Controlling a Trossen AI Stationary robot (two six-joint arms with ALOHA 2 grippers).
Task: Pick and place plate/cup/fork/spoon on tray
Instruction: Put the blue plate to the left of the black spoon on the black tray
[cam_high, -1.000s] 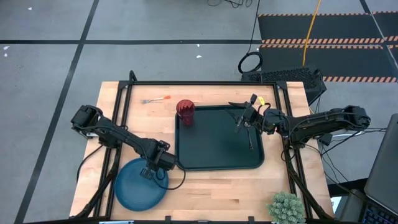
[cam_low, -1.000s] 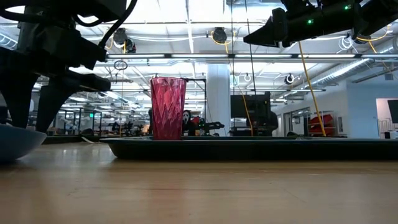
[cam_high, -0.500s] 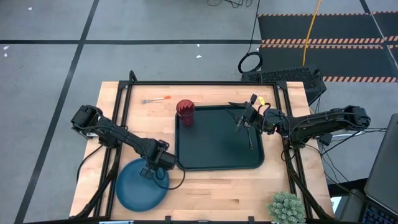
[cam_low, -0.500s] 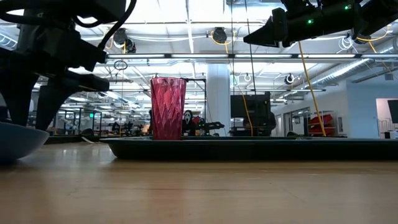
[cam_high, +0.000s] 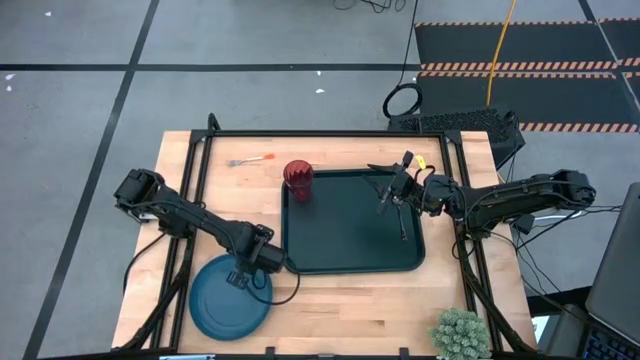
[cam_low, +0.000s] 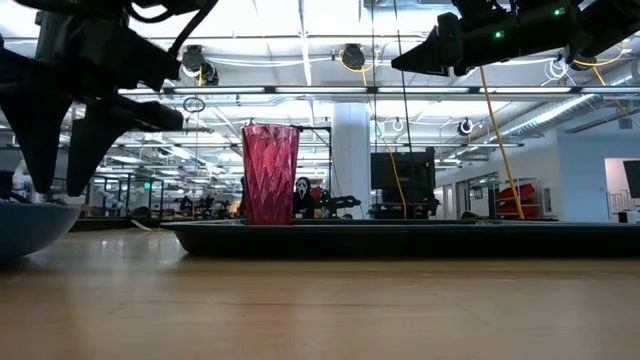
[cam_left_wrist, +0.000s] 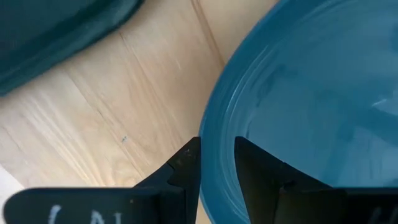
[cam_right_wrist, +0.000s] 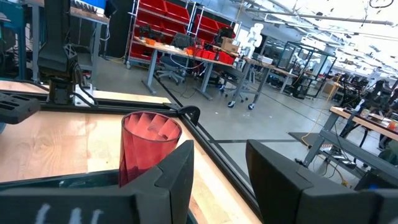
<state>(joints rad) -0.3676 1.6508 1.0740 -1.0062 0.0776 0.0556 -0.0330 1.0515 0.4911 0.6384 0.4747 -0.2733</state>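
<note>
1. Where left gripper (cam_left_wrist: 216, 163) meets the plate (cam_high: 225, 299) at the bench's front-left, jaws are part open at its rim; the gripper hides part of that rim from above.
2. Right gripper (cam_high: 385, 196) hovers over the tray (cam_high: 340, 235), jaws apart.
3. Spoon (cam_high: 402, 222) barely visible on tray.

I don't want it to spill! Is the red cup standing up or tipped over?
Standing up. The cup sits upright on the tray, at its corner, with its open mouth facing up in the high view.

No text, label, brand, number or sign can be read; pale marks on both wrist mounts are too blurred.
</note>
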